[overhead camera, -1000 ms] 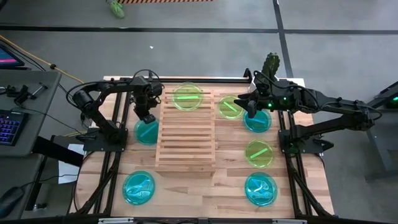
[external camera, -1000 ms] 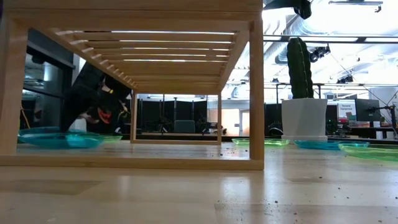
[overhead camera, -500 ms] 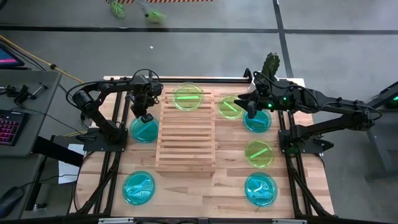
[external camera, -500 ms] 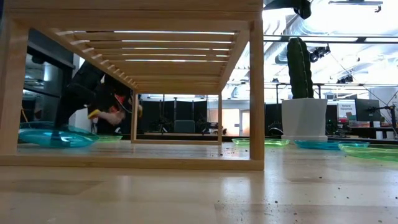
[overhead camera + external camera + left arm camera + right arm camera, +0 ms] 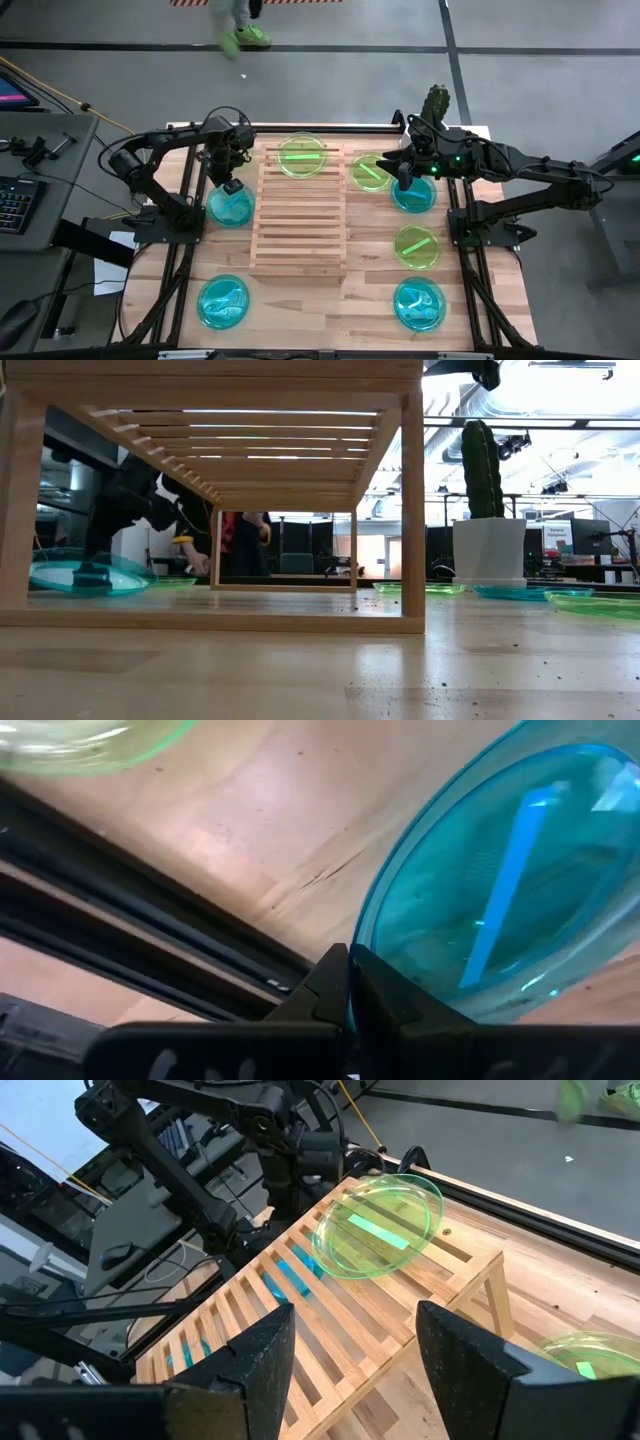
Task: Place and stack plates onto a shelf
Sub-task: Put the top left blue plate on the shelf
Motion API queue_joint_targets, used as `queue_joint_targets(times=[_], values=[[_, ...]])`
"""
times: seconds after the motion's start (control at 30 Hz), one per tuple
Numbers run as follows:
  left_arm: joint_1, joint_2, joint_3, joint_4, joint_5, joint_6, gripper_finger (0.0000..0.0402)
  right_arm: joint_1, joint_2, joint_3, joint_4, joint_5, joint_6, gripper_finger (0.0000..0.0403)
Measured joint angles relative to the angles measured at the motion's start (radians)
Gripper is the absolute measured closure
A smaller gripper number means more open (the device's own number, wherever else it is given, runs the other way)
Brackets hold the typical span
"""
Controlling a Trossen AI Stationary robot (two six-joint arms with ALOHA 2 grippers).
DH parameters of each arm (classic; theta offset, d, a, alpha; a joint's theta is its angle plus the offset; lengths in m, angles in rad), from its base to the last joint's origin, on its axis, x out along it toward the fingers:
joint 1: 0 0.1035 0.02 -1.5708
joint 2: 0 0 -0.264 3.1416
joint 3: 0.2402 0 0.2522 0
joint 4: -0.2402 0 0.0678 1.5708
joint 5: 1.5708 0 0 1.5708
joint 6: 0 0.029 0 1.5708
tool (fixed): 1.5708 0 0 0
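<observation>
My left gripper (image 5: 228, 186) is shut on a cyan plate (image 5: 230, 207) just left of the shelf (image 5: 298, 210), a light wooden slatted rack. In the low view this plate (image 5: 85, 575) sits tilted. One green plate (image 5: 302, 157) lies on the shelf's far end. My right gripper (image 5: 399, 166) hovers open to the right of the shelf's far end, between a green plate (image 5: 370, 173) and a cyan plate (image 5: 413, 194), touching nothing. The right wrist view shows its fingers wide apart (image 5: 355, 1370). My left gripper pinches the cyan plate's rim (image 5: 362, 945) at its far edge, between the two fingers, coming from above and slanting down. The plate is tilted, its gripped side raised. I cannot tell whether its near edge still touches the table.
More plates lie flat on the table: green (image 5: 417, 246) and cyan (image 5: 419, 305) on the right, cyan (image 5: 222, 301) near left. A cactus in a white pot (image 5: 436, 101) stands at the far right corner. A person (image 5: 245, 540) passes behind the table.
My left gripper has moved slightly toward the table's left and far edges and upward, keeping hold of the cyan plate. The plate lay flat on the table a second ago; now its gripped far side is raised and it has shifted a little left.
</observation>
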Motion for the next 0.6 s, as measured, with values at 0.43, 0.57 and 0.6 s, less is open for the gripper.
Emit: queue_joint_targets(times=[0.43, 0.57, 0.6], values=[[0.096, -0.151, 0.0, -0.015, -0.001, -0.024, 0.0401, 0.0, 0.0, 0.0, 0.0, 0.0, -0.015, 0.021], [0.129, -0.205, 0.0, -0.017, -0.002, -0.043, 0.0401, 0.0, 0.0, 0.0, 0.0, 0.0, -0.015, 0.021], [0.137, -0.218, 0.001, -0.018, -0.002, -0.046, 0.0401, 0.0, 0.0, 0.0, 0.0, 0.0, -0.015, 0.021]])
